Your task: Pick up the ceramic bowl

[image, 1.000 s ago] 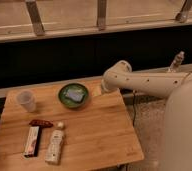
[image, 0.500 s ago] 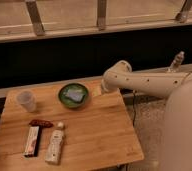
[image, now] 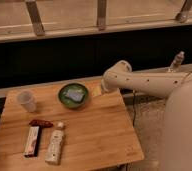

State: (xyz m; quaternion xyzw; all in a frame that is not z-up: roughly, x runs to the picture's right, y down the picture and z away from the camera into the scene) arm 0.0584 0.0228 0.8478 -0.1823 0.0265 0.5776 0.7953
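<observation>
The ceramic bowl (image: 73,95) is round, shallow and green with a dark rim and a pale blue-grey patch inside. It sits on the wooden table (image: 99,135) near the far edge, right of centre. My gripper (image: 96,90) is at the end of the white arm (image: 149,82), just right of the bowl's rim raised above the table. The arm reaches in from the right.
A small translucent plastic cup (image: 27,101) stands at the far left of the table. A red-and-white snack packet (image: 32,140), a small dark red item (image: 41,123) and a white bottle lying down (image: 55,144) are at the front left. A dark wall runs behind.
</observation>
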